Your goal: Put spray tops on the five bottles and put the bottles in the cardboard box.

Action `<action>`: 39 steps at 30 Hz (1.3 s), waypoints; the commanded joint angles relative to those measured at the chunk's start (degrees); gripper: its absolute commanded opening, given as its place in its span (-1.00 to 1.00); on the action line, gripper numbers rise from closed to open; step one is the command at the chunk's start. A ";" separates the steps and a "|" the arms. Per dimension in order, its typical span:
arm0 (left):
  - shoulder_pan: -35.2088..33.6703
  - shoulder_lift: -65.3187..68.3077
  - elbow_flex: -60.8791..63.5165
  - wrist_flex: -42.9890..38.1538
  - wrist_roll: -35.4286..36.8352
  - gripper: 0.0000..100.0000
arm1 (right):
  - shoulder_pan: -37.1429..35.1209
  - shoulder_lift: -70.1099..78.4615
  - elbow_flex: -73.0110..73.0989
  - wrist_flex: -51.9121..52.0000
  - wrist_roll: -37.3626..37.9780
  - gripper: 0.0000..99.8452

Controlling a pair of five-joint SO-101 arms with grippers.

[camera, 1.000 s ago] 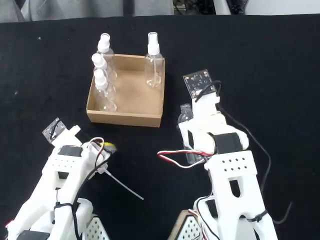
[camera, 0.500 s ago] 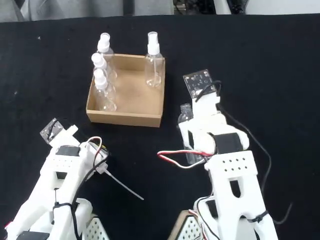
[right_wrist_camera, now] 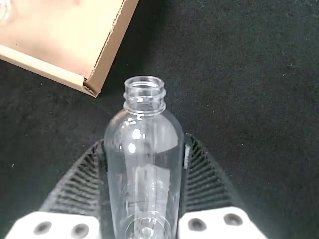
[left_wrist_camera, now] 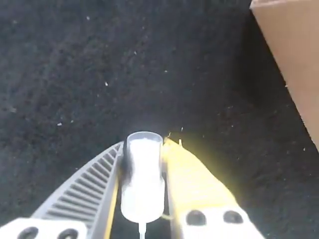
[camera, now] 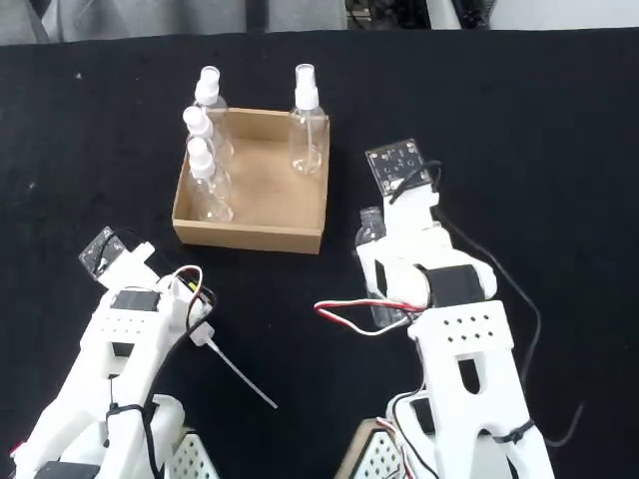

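Right gripper [right_wrist_camera: 144,143] grips the likely light, slick uncapped bottle [right_wrist_camera: 143,104] mid-body beside the cardboard box [camera: 250,238]; left gripper [left_wrist_camera: 143,145] pinches the spray top [left_wrist_camera: 143,186] by its head.

Three bottles [camera: 205,150] stand along the left wall of the box [camera: 248,238], a fourth bottle [camera: 308,135] in its rear right corner. Open bottle [right_wrist_camera: 143,149], in right gripper [right_wrist_camera: 144,144], just right of box; top [left_wrist_camera: 143,174], in left gripper [left_wrist_camera: 143,149], front-left.
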 commanded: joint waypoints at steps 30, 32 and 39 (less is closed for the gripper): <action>-8.84 -28.75 5.58 5.45 0.18 -0.94 | 1.49 -1.89 -0.31 -1.58 0.09 -0.98; -8.84 -31.82 6.81 5.54 0.18 -0.94 | 1.49 -2.24 0.13 -1.67 0.09 -0.98; -9.98 -39.65 9.71 5.54 0.09 -0.94 | 1.49 -2.24 0.22 -1.67 0.09 -0.98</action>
